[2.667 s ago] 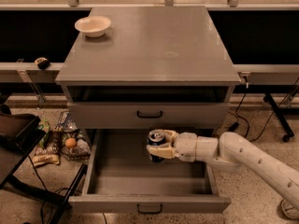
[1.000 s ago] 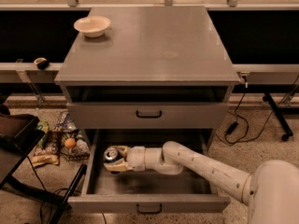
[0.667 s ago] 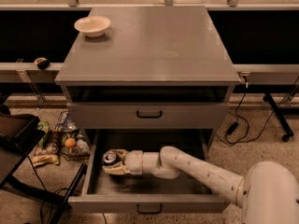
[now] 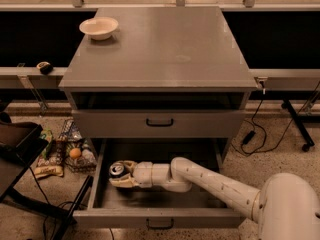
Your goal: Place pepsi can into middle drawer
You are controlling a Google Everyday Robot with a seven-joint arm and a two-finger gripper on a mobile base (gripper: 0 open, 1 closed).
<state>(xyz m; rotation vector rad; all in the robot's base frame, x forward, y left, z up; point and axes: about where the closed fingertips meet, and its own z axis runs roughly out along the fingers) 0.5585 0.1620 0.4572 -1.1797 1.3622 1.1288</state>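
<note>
One camera looks down from high in front at the cabinet [image 4: 165, 44], jaws low-left inside the middle drawer [image 4: 160, 216].

Lab: floor cables [image 4: 261, 130], jaws inside drawer [image 4: 200, 218]

Arm [image 4: 215, 184] reaches from lower right, low, stretched leftward, elbow slightly bent. Wrist [image 4: 150, 174] level. Gripper [image 4: 120, 175] at left end inside open drawer [image 4: 200, 217], fingers [image 4: 120, 183] opening around can [image 4: 117, 169].
</note>
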